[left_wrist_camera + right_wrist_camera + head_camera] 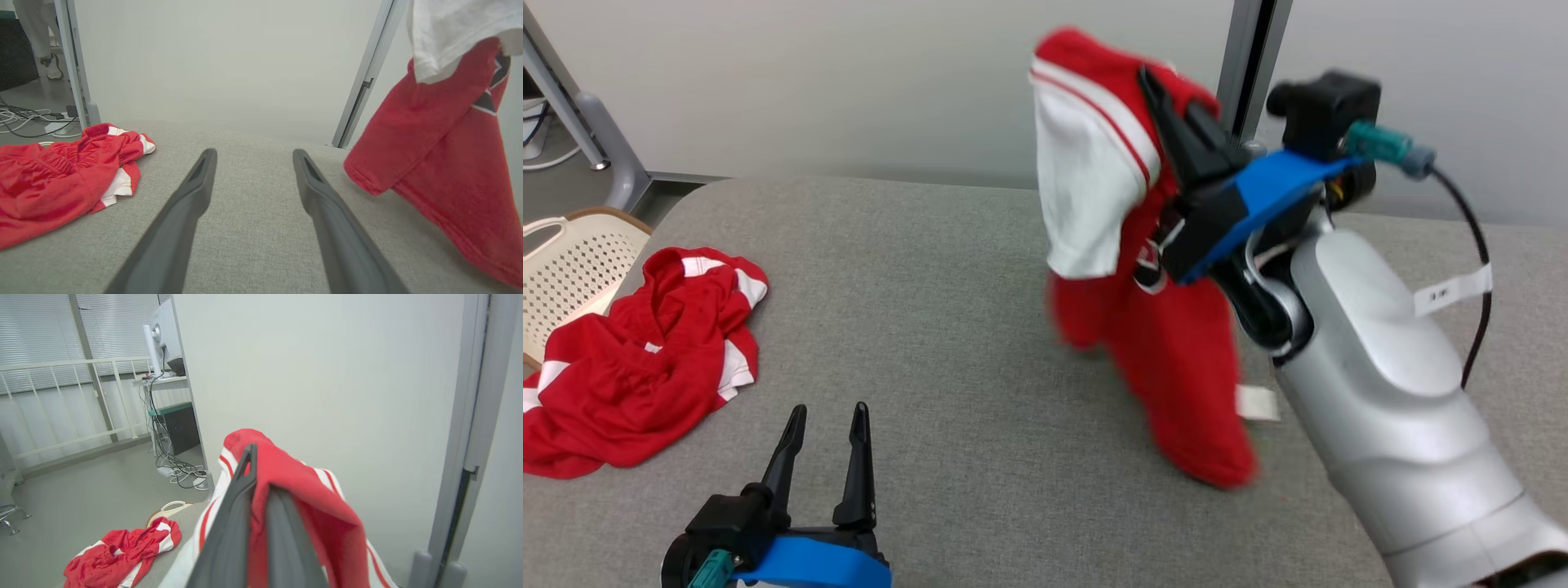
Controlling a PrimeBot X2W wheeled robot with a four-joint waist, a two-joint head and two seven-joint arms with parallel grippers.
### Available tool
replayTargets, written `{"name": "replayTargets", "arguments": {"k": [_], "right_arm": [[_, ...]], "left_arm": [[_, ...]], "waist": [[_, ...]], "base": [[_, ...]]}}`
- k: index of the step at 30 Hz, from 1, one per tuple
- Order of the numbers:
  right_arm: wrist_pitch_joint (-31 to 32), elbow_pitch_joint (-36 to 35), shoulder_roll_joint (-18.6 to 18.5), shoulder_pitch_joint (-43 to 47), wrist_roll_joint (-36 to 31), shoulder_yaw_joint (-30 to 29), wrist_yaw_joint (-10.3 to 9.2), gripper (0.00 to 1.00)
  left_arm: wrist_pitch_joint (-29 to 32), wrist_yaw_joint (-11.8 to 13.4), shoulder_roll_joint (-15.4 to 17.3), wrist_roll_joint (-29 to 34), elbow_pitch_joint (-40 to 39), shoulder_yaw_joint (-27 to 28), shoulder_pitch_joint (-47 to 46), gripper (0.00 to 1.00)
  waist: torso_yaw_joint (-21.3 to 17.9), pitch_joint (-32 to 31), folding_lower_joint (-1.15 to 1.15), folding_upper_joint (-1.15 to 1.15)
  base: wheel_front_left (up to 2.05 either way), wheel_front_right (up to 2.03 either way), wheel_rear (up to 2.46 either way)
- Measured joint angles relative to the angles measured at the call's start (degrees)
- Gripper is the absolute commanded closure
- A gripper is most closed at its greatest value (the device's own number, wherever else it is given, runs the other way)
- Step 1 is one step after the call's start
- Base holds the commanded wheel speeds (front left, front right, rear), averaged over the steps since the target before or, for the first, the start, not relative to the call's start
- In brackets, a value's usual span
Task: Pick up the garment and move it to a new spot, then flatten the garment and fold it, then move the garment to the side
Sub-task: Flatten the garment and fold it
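Head view: nearest, the left claw [830,408], open and empty above the grey table [980,310]; the right claw [1156,90] grips the red-and-white garment [1176,367] aloft. Left wrist view: it hangs at right. Right wrist view: claw closed on its cloth. Pickup looks done; placing, flattening, folding are left

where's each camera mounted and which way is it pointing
head view: on the head, looking forward and down at the grey table; shows the open left gripper low left, and the right gripper shut on the hanging garment
left wrist view: looks along its own open fingers across the table toward the wall
right wrist view: looks along its shut fingers, cloth pinched between them, toward the wall
shared: all three show the crumpled red garment at the table's left
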Motion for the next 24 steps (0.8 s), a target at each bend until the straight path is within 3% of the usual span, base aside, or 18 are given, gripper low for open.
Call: {"name": "replayTargets", "arguments": {"k": [7,12,17,24], "right_arm": [[-6.11,-1.74,0.02,-8.16,6.76,3.60,0.01,1.00],[-6.03,4.27,0.03,-4.96,3.50,1.94,0.01,1.00],[-5.57,14.22,-0.21,3.92,-3.07,-5.22,0.00,1.00],[-7.57,24.51,-3.32,11.92,-10.79,-17.49,0.00,1.00]], "left_arm": [[0.00,-0.01,-0.03,0.00,-0.34,-0.26,-0.54,0.00],[0.00,-0.01,-0.04,0.01,-0.56,-0.08,-0.63,0.00],[0.00,-0.03,-0.05,0.09,-1.32,0.27,-1.26,0.00],[0.00,-0.09,-0.02,0.53,-2.16,0.47,-2.13,0.00]], "waist": [[0.42,0.47,0.00,0.00],[0.03,0.81,0.00,0.00],[-0.21,1.76,0.00,0.00],[-0.31,3.09,0.00,0.00]], "base": [[0.00,0.00,0.00],[0.00,0.00,0.00],[0.00,0.00,0.00],[0.00,0.00,0.00]]}}
